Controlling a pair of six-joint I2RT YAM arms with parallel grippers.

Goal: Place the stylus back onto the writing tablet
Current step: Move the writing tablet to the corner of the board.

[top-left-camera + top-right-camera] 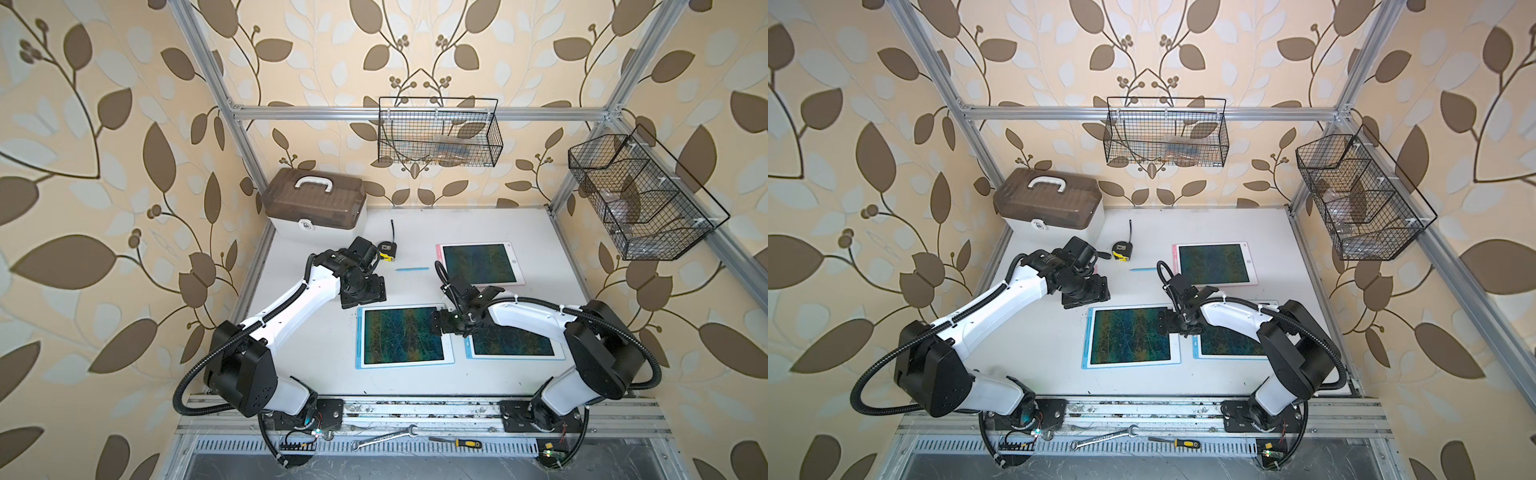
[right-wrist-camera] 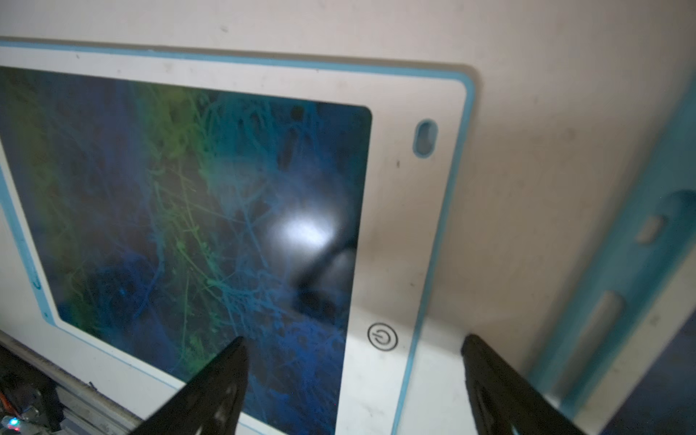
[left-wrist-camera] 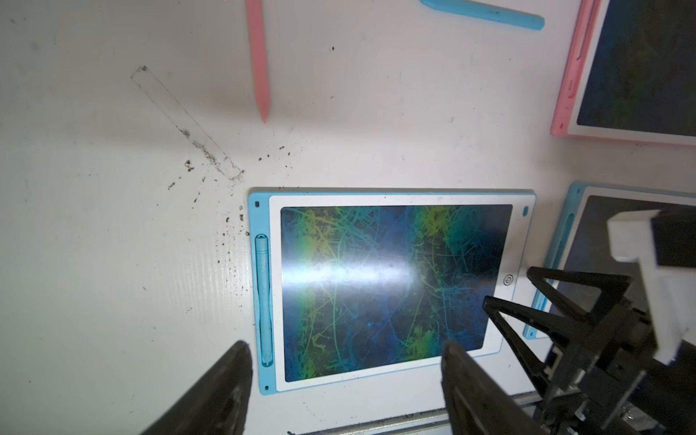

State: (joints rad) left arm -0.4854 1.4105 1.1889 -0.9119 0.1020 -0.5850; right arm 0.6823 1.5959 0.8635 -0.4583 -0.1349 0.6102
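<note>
Left claw [image 3: 346, 380]: jaws wide apart, nothing between them, hanging just past the far, slot-side corner of the blue-framed white writing tablet [image 3: 376, 199] with the scribbled dark screen. Light-blue plastic stylus [image 3: 263, 297] is seated in that tablet's side slot. Right claw [image 2: 354, 376]: also spread and empty, over the same tablet's power-button edge. Second light-blue stylus [image 1: 412, 269] lies loose on the white table [image 1: 415, 382], between the yellow-black tape measure [image 1: 388, 251] and the pink-framed tablet [image 1: 515, 270]. Pink plastic stylus [image 3: 258, 56] is loose too, mostly under the left arm in both top views. Another blue-framed tablet [image 1: 515, 343] sits partly under the right arm.
</note>
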